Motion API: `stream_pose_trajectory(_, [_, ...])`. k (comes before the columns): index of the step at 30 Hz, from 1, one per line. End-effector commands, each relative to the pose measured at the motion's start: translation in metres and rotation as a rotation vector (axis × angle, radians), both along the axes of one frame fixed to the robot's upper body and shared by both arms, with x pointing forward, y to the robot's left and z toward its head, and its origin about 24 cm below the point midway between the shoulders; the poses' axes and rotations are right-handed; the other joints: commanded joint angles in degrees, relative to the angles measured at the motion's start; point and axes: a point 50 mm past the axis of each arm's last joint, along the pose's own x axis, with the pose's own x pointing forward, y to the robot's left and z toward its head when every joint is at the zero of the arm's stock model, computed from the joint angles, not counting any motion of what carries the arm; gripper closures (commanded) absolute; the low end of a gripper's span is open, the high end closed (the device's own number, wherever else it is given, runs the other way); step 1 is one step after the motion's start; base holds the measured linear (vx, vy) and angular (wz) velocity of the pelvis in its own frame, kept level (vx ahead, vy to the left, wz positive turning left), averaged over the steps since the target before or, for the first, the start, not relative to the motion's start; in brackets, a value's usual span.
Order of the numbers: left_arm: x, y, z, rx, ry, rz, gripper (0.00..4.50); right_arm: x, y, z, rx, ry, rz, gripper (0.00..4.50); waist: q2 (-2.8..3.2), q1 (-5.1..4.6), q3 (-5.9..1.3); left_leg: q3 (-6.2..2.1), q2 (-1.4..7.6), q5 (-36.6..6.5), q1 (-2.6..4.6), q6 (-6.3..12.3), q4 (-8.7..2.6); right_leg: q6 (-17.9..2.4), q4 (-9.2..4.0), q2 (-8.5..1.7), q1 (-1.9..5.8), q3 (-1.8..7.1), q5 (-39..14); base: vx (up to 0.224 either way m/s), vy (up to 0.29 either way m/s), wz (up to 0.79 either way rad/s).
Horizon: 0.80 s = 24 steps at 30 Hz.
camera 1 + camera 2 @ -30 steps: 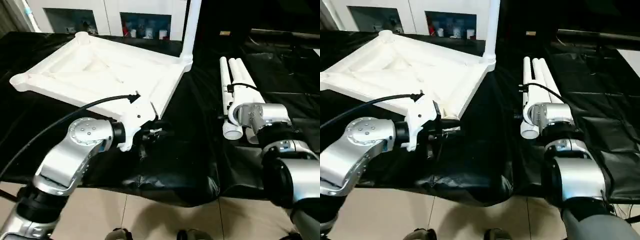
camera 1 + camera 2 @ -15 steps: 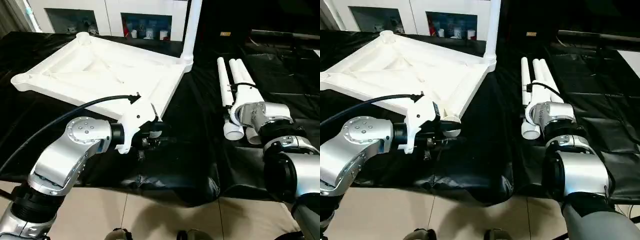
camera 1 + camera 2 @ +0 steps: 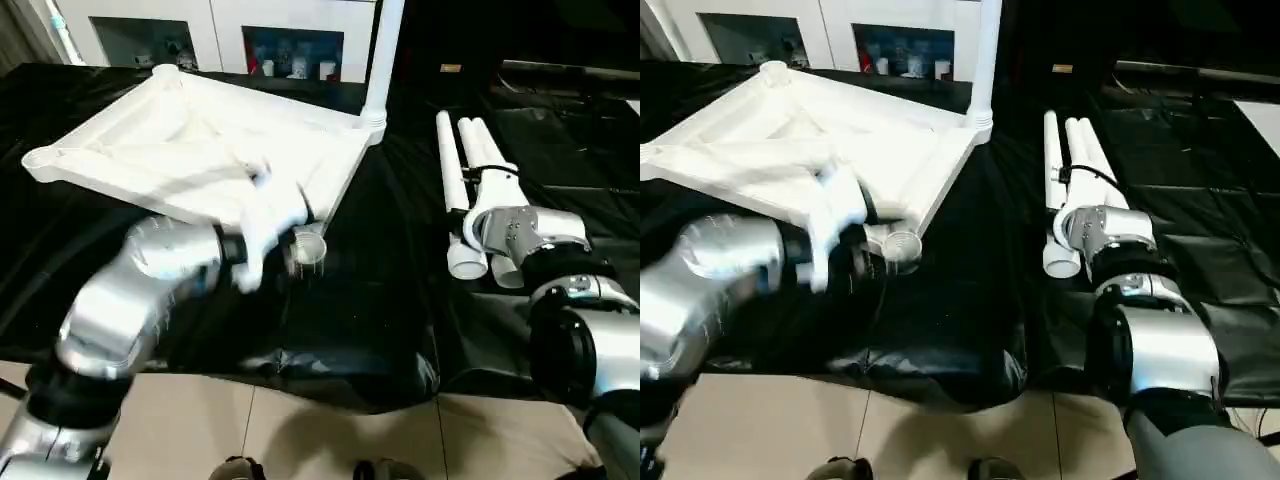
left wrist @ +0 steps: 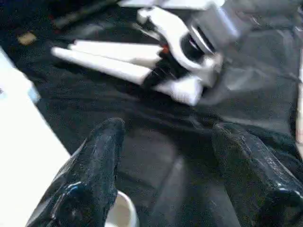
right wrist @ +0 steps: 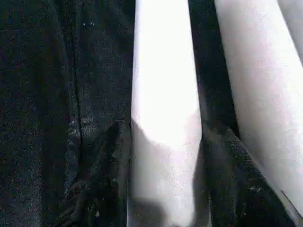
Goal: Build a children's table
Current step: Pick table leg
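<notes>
Both forearms are showing as rounded, brushed-silver shells, the right forearm [image 3: 575, 345] carrying a black band between its silver segments and a disc-shaped joint cap near the wrist. A white moulded bracket is sitting at the end of each arm (the left arm [image 3: 130, 300] is blurring here, so its details are not readable), and a thin black cable [image 3: 1087, 176] is looping over the right wrist. The left gripper [image 4: 165, 142] is showing two thick, glossy black fingers [image 4: 92, 175] with rounded tips and a slightly pitted surface.
</notes>
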Motion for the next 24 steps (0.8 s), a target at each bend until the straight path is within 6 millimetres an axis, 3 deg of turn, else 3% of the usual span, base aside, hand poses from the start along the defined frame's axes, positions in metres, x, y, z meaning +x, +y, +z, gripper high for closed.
stream_pose_trajectory(1, [0.007, 0.0, 0.005, -0.056, -0.017, 0.056, 0.8, 0.005, -0.004, 0.017, 0.037, -0.151, -0.001, 2.66, 0.24, 0.33, -5.36, -0.32, 0.52, -3.33, 0.84, 0.68, -2.6, -14.58, -2.78, -3.08, 4.03, 2.46, 5.74, 0.0, 0.0, 0.0])
stream_pose_trajectory(2, [0.007, 0.0, 0.005, -0.056, -0.017, 0.056, 0.74, 0.005, -0.004, 0.017, 0.037, -0.151, -0.001, 2.66, 0.23, 0.38, -5.4, -0.33, 0.51, -3.2, 0.82, 0.88, -2.59, -14.61, -2.78, -3.11, 4.05, 2.45, 5.95, 0.0, 0.0, 0.0])
stream_pose_trajectory(4, [0.017, -0.002, 0.008, -0.15, -0.018, 0.152, 0.61, 0.006, -0.003, 0.036, 0.095, -0.359, 0.033, 2.66, 0.03, 0.47, -5.59, -0.22, 0.51, -2.67, 0.66, 1.85, -2.42, -14.62, -2.72, -3.02, 4.28, 2.52, 7.49, 0.0, 0.0, 0.0])
stream_pose_trajectory(5, [0.018, -0.003, 0.008, -0.16, -0.017, 0.162, 0.61, 0.006, -0.003, 0.038, 0.102, -0.378, 0.036, 2.66, -0.03, 0.67, -5.64, -0.26, 0.55, -2.55, 0.63, 2.21, -2.39, -14.31, -2.77, -3.18, 4.37, 2.54, 8.03, 0.0, 0.0, 0.0])
stream_pose_trajectory(8, [0.035, -0.003, 0.005, -0.334, 0.015, 0.381, 0.27, -0.003, -0.004, 0.058, 0.166, -0.554, 0.061, 2.67, -0.23, 0.8, -6.03, -0.35, 0.56, -1.86, 0.7, 3.76, -2.17, -14.83, -2.75, -3.02, 4.61, 2.54, 9.78, 0.0, 0.0, 0.0])
stream_pose_trajectory(9, [0.035, -0.003, 0.005, -0.334, 0.015, 0.381, 0.23, -0.003, -0.004, 0.058, 0.166, -0.554, 0.061, 2.67, -0.22, 1.0, -6.13, -0.44, 0.53, -1.69, 0.72, 4.28, -2.19, -14.9, -2.74, -3.07, 4.54, 2.41, 9.02, 0.0, 0.0, 0.0])
stream_pose_trajectory(11, [0.04, -0.012, -0.004, -0.357, 0.074, 0.486, 0.06, -0.021, -0.003, 0.083, 0.294, -0.776, 0.119, 2.67, -0.52, 1.21, -6.0, -0.26, 0.57, -2.76, 0.82, 4.61, -2.2, -13.99, -3.02, -2.99, 4.45, 2.54, 6.81, 0.0, 0.0, 0.0])
stream_pose_trajectory(13, [0.039, -0.015, 0.0, -0.387, 0.013, 0.529, 0.02, -0.029, 0.002, 0.09, 0.356, -0.846, 0.183, 2.67, -0.41, 1.71, -6.62, -0.51, 0.68, -2.02, 0.77, 5.44, -2.15, -13.24, -2.98, -3.21, 4.54, 2.32, 5.3, 0.0, 0.0, 0.0])
stream_pose_trajectory(15, [0.039, -0.017, 0.004, -0.437, -0.002, 0.584, 0.0, -0.039, 0.007, 0.093, 0.4, -0.899, 0.269, 2.67, -0.34, 1.87, -6.44, -0.54, 0.88, -2.85, 0.68, 5.46, -2.12, -13.13, -3.31, -3.29, 4.47, 2.33, 4.21, 0.0, 0.0, 0.0])
stream_pose_trajectory(20, [0.039, -0.025, 0.011, -0.419, -0.096, 0.566, 0.0, -0.059, 0.014, 0.091, 0.491, -0.914, 0.426, 2.68, -0.34, 2.36, -6.66, -0.71, 0.87, -2.3, 0.63, 5.68, -2.09, -12.29, -3.45, -3.34, 4.32, 2.3, 2.43, 0.0, 0.0, 0.0])
stream_pose_trajectory(21, [0.041, -0.027, 0.01, -0.447, -0.021, 0.535, 0.0, -0.063, 0.015, 0.091, 0.512, -0.918, 0.452, 2.68, -0.26, 2.35, -6.74, -0.71, 0.8, -2.38, 0.58, 5.41, -2.05, -12.37, -3.42, -3.39, 4.4, 2.29, 2.05, 0.0, 0.0, 0.0])
stream_pose_trajectory(22, [0.038, -0.033, 0.018, -0.595, 0.111, 0.374, 0.0, -0.072, 0.018, 0.09, 0.569, -0.932, 0.524, 2.68, 0.09, 2.54, -6.66, -0.63, 0.7, -3.52, 0.73, 4.23, -1.99, -12.62, -3.64, -3.39, 4.09, 2.29, -0.27, 0.0, 0.0, 0.0])
stream_pose_trajectory(23, [0.035, -0.035, 0.023, -0.663, 0.144, 0.301, 0.0, -0.076, 0.019, 0.09, 0.587, -0.936, 0.55, 2.68, -0.05, 2.73, -6.58, -0.35, 0.26, -3.82, 0.79, 3.85, -1.84, -12.74, -3.78, -3.39, 4.18, 2.37, -1.19, 0.0, 0.0, 0.0])
stream_pose_trajectory(24, [0.036, -0.035, 0.025, -0.692, 0.163, 0.291, 0.0, -0.077, 0.02, 0.09, 0.596, -0.937, 0.564, 2.68, -0.37, 3.04, -6.52, -0.52, 0.51, -4.66, 0.73, 3.51, -2.0, -13.13, -3.94, -3.46, 4.07, 2.34, -2.35, 0.0, 0.0, 0.0])
